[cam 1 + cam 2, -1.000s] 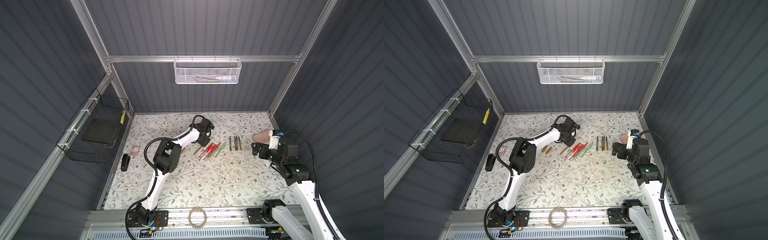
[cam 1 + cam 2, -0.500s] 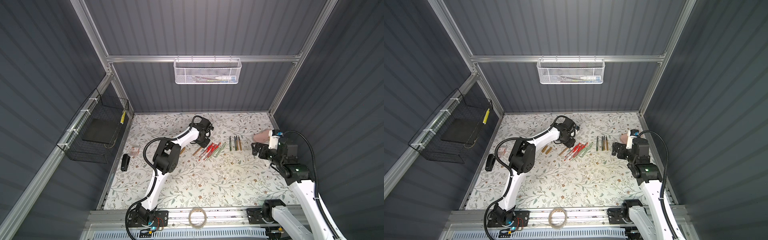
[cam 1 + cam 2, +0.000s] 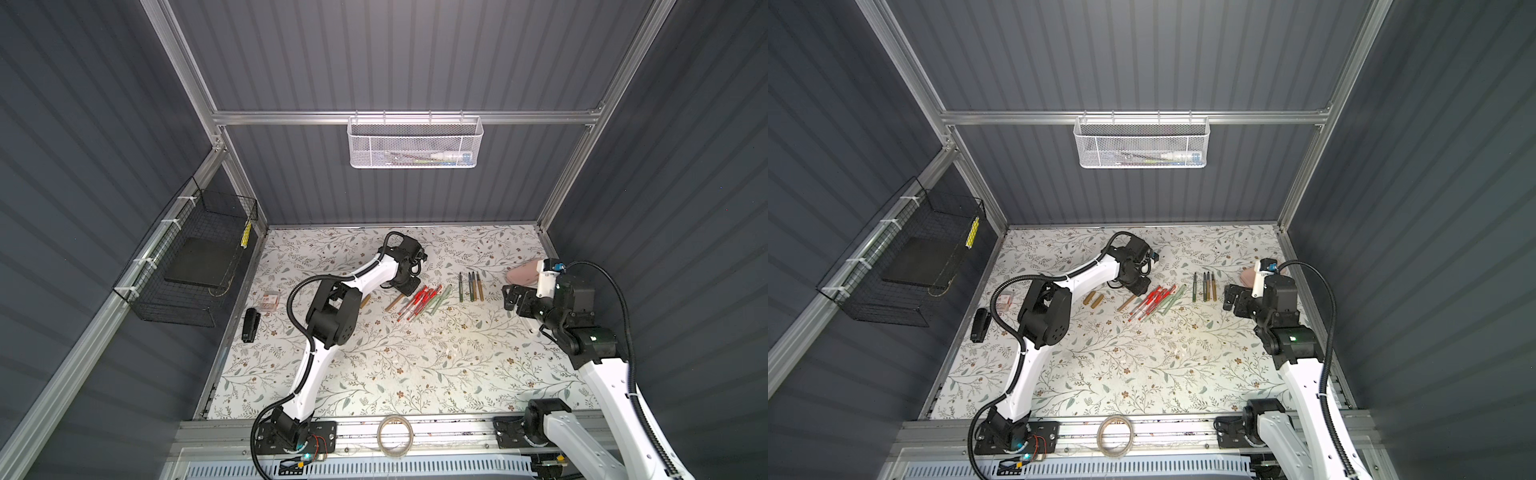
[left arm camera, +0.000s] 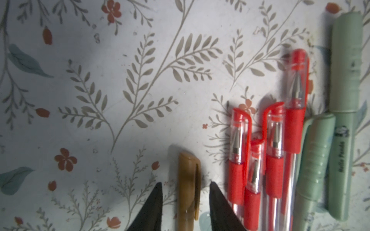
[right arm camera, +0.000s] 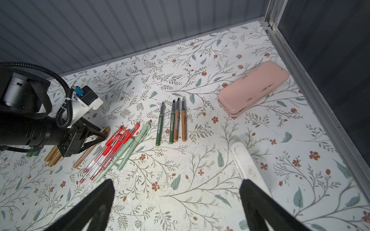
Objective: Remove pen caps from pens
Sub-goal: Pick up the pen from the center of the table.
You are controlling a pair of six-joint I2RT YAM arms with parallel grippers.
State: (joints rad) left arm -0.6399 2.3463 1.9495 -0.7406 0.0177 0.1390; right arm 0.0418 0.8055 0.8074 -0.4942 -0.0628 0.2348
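Observation:
A golden-brown pen (image 4: 188, 200) with its cap (image 4: 187, 170) on lies on the floral table, left of the pile. My left gripper (image 4: 185, 183) is open and straddles it, with a gap showing on each side of the pen. In both top views this gripper (image 3: 405, 286) (image 3: 1138, 286) points down at the pile's left edge. Several capped red pens (image 4: 274, 140) and two capped pale green pens (image 4: 346, 120) lie beside it. Several uncapped pens (image 5: 174, 124) form a row to the right. Loose golden-brown caps (image 3: 1093, 299) lie further left. My right gripper (image 5: 177, 182) is open and holds nothing, hovering right of the row.
A pink case (image 5: 254, 88) lies by the right wall. A black stapler-like object (image 3: 251, 325) and a small box (image 3: 269, 302) sit at the table's left edge. A tape roll (image 3: 395, 432) rests on the front rail. Wire baskets hang on the left and back walls.
The left wrist has shifted slightly over the golden-brown pen. The right arm has not moved.

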